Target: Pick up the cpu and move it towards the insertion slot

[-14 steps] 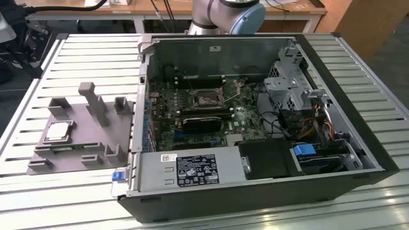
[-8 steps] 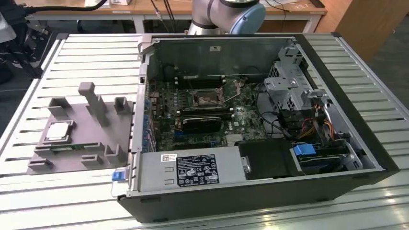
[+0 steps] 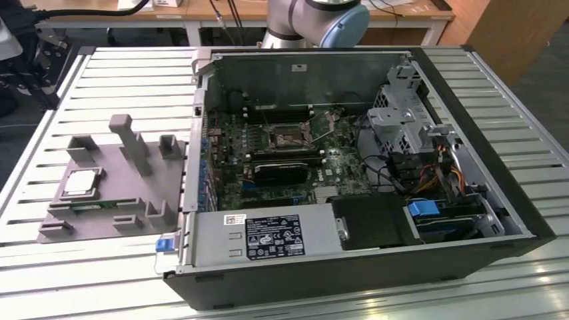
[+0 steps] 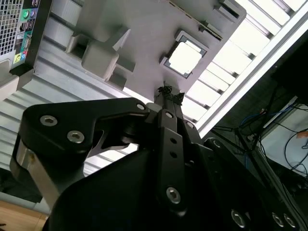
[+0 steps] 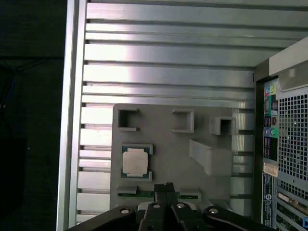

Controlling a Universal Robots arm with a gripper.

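The cpu (image 3: 80,181) is a small square chip with a shiny silver top. It lies flat in a recess of the grey holder plate (image 3: 120,190), at the exterior view's left beside the open computer case. Both wrist views show the cpu (image 5: 135,162) (image 4: 185,57) well below my gripper (image 5: 164,186) (image 4: 167,92). The gripper's black fingers are shut together with nothing between them. It hangs high above the plate's edge, a little to one side of the chip. The insertion slot (image 3: 289,139) is a silver-framed socket on the green board inside the case.
The holder plate (image 5: 163,139) carries several upright grey posts (image 3: 133,143) and a narrow green circuit strip (image 3: 100,205) close to the cpu. The case (image 3: 356,167) holds a black heatsink block (image 3: 282,172), a power supply (image 3: 262,237) and cables. A slatted metal table (image 3: 124,73) lies underneath.
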